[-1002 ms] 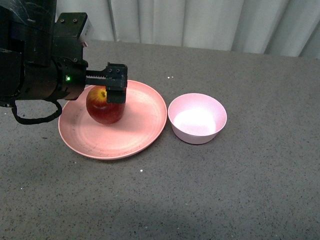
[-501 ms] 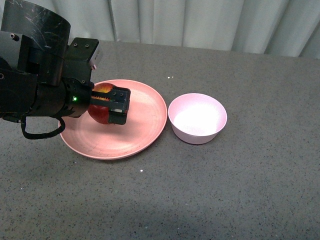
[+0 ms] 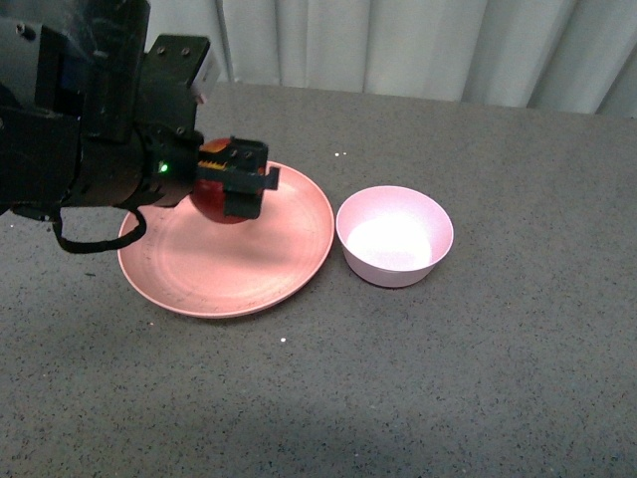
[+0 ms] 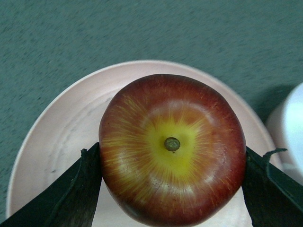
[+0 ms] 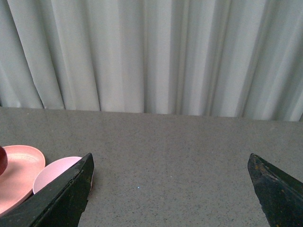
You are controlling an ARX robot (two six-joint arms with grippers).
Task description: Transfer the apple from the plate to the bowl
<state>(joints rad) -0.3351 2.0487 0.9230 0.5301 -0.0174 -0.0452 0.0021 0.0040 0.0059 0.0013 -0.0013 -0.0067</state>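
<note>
Only the left wrist view shows the yellow patch around the stem of the glossy dark red apple (image 4: 173,146), gripped between the left tool's (image 3: 237,184) black fingers (image 4: 71,198). The front view has it over the wide salmon-pink plate (image 3: 249,274), toward 11 o'clock and higher than half a second ago. At the plate's 3 o'clock, the small pale pink bowl (image 3: 395,234) shows its outer wall and whitish inside. The right tool (image 5: 170,194) gapes wide above the grey speckled bench (image 5: 189,142).

plate (image 3: 229,284) and bowl (image 3: 394,267) on grey table (image 3: 448,388)
</note>
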